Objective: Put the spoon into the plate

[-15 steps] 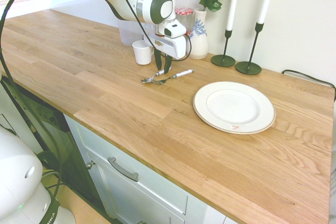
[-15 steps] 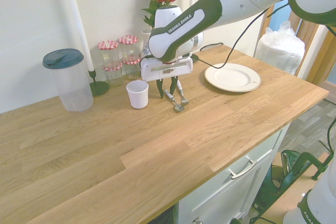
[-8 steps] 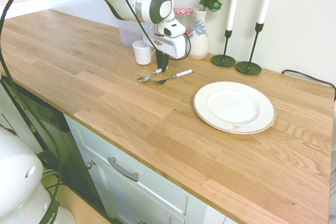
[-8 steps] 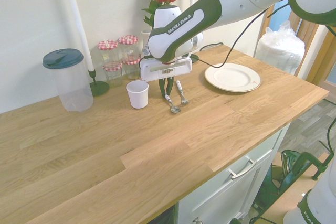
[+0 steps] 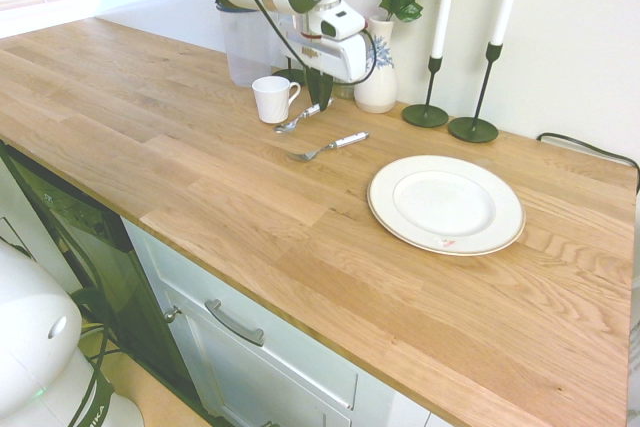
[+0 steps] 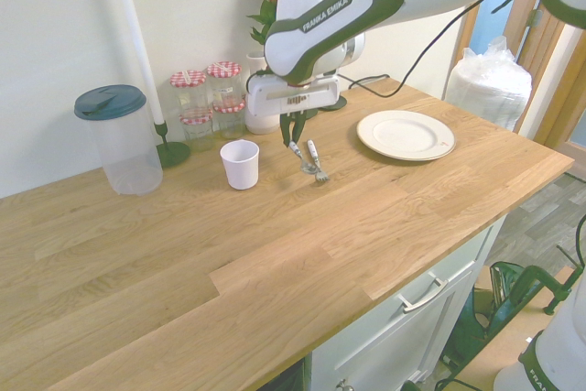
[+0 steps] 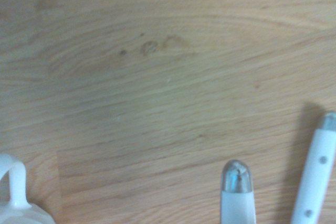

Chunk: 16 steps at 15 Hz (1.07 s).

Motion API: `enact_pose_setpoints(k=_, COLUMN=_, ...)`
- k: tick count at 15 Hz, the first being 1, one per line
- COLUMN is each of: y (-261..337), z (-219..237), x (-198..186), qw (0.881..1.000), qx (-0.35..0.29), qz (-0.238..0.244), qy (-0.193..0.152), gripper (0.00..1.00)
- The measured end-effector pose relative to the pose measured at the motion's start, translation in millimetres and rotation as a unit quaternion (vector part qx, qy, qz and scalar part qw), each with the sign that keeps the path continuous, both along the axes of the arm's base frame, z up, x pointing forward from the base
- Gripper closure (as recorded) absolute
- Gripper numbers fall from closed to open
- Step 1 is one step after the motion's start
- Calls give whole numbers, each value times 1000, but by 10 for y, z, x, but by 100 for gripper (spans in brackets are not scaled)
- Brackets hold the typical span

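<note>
One end effector (image 5: 317, 102) pointing straight down, spoon (image 5: 297, 121) clamped, raised off counter (image 5: 200, 187).

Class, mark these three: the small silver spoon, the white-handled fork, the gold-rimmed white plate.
small silver spoon (image 5: 292, 124): first exterior view, on its bowl.
white-handled fork (image 5: 346, 140): first exterior view, on its handle.
gold-rimmed white plate (image 5: 505, 230): first exterior view, on its rim.

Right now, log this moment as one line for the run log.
phase: lifting | tool: shut on spoon | spoon: off the countertop | fork: on countertop | plate: empty
</note>
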<state>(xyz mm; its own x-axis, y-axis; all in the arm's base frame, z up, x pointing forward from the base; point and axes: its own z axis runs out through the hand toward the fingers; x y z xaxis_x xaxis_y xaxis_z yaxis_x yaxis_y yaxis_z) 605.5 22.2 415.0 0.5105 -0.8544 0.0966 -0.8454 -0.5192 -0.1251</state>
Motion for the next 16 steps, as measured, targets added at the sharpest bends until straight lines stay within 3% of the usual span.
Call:
enact_pose_setpoints(k=3, y=-680, z=204, x=-94, qw=1000, qx=-8, qz=-22, qy=2, gripper=100)
enact_pose_setpoints(k=9, y=-2539, z=110, x=-543, qw=997, qx=0, qz=-74, qy=17, gripper=100)
enact_pose_setpoints(k=16, y=-3176, z=-472, x=-450, qw=996, qx=13, qz=-80, qy=46, gripper=100)
